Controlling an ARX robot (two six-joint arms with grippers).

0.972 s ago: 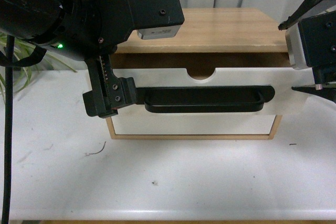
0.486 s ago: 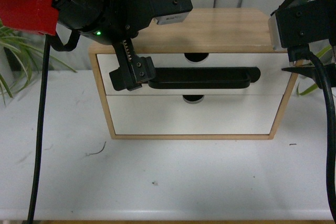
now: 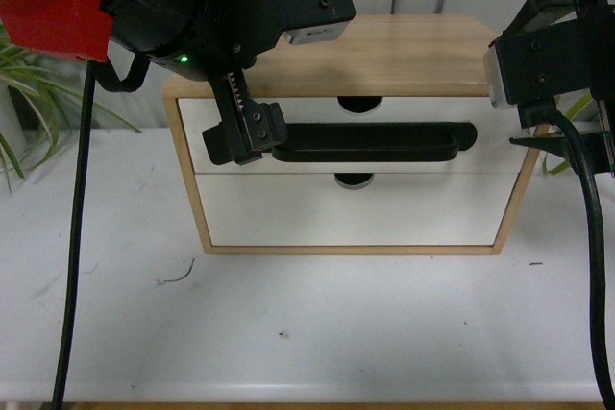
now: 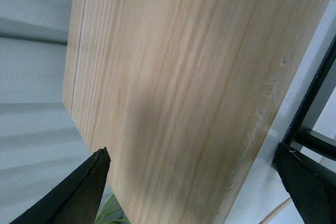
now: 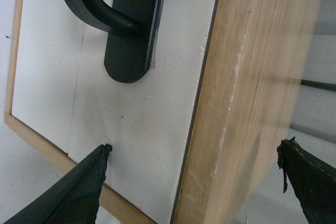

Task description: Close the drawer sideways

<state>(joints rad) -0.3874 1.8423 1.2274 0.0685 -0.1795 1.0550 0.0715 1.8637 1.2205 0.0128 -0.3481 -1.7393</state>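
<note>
Drawer: upper of two in the wood cabinet, front flush with the frame, no gap visible in the front view. Notch in the top edge shows under the cabinet top. Black bar handle runs across the lower part of the front. Plain lower drawer sits directly below, also flush.

Left gripper: jaws wide. Wrist view shows one fingertip beside the handle's left end on the drawer front, the other over the left edge of the cabinet's wood top; the top lies between them. Contact with the handle: cannot tell.

Right gripper: jaws wide, holding nothing. They straddle the cabinet's right front corner: one tip over the white front past the handle's right end, the other beyond the wood side.

Cabinet stands on a white table. Plant at far left, behind the left arm.
</note>
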